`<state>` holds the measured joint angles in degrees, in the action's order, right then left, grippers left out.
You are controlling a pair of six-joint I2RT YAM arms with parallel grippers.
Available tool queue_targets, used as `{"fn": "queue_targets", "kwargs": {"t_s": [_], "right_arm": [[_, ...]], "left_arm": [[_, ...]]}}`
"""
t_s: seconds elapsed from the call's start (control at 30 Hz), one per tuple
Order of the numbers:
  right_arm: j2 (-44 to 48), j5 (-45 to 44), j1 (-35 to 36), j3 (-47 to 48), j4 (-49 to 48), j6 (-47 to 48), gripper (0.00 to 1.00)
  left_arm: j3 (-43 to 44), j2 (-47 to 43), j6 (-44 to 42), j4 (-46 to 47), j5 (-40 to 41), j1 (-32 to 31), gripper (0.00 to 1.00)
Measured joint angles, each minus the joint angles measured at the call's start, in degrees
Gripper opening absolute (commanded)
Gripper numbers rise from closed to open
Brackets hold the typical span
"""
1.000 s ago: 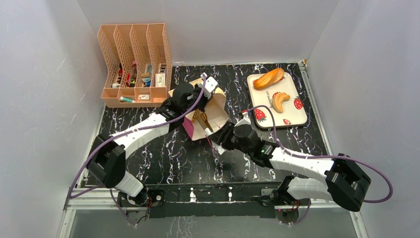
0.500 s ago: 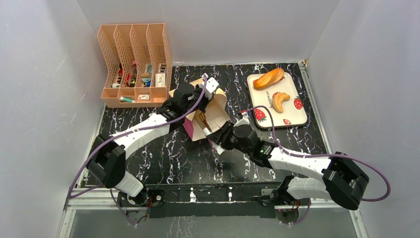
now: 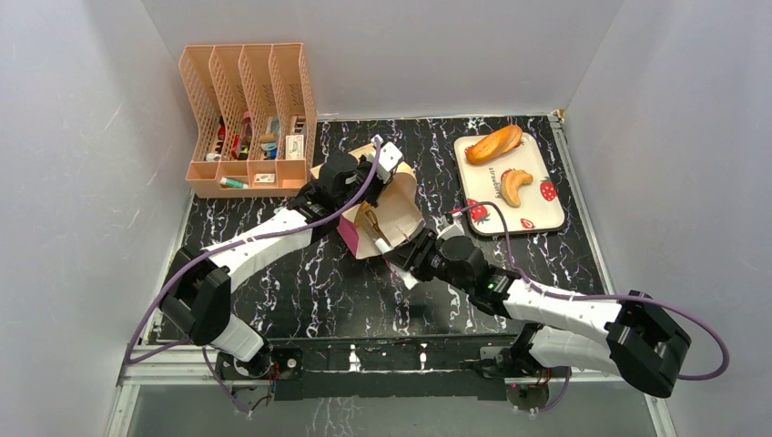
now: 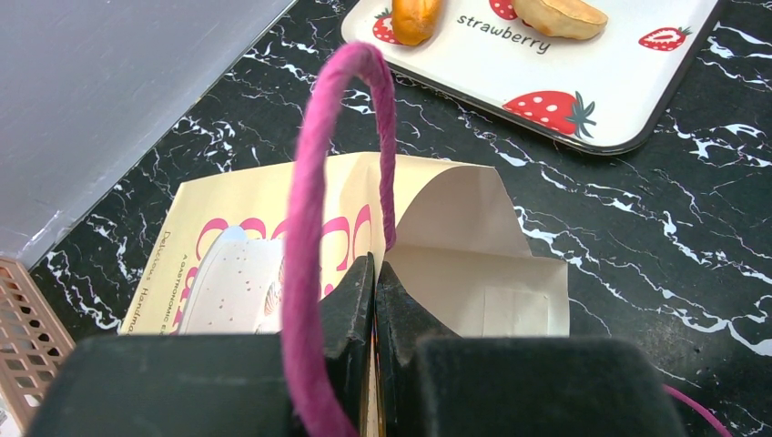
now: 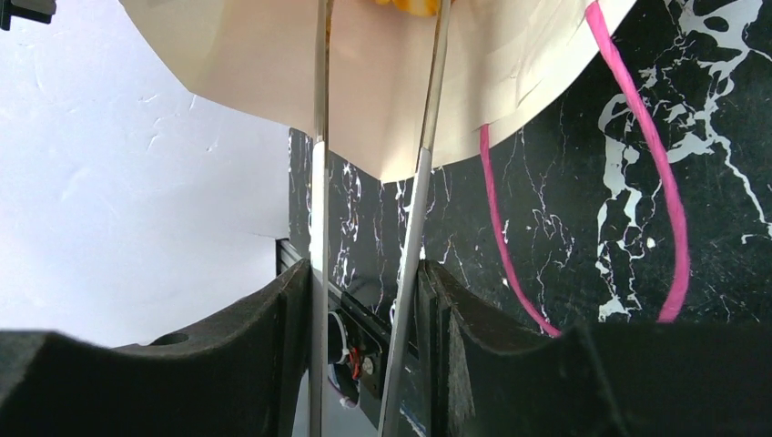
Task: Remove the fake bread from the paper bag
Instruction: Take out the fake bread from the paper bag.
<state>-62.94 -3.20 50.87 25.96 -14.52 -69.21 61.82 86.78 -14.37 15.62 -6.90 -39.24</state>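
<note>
The paper bag (image 3: pixel 398 202) lies tipped on the black marble table, mouth toward the near right. My left gripper (image 4: pixel 375 273) is shut on the bag's upper rim beside its pink string handle (image 4: pixel 309 228). Just outside the mouth, my right gripper (image 5: pixel 364 291) is part open around a pair of metal tongs (image 5: pixel 421 209) whose arms reach into the bag (image 5: pixel 382 82). A yellow-orange bit of fake bread (image 5: pixel 405 5) shows at the tongs' tips, cut by the frame's top edge. From above, the tongs (image 3: pixel 374 227) lie inside the bag mouth.
A white strawberry tray (image 3: pixel 546 214) at the back right carries two fake bread pieces (image 3: pixel 493 144) (image 3: pixel 516 187). A peach file rack (image 3: pixel 246 118) with small items stands at the back left. White walls close in three sides.
My right arm has shifted slightly right and nearer, drawing the tongs a little back within the bag mouth. The left arm and the bag have stayed put.
</note>
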Motion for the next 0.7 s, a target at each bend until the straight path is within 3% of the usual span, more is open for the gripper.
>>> {"fn": "queue_targets", "kwargs": {"t_s": [0.7], "right_arm": [[-3.0, -0.7, 0.0, -0.3, 0.0, 1.6, 0.45]], "left_arm": [[0.1, 0.0, 0.0, -0.5, -0.2, -0.7, 0.0]]}}
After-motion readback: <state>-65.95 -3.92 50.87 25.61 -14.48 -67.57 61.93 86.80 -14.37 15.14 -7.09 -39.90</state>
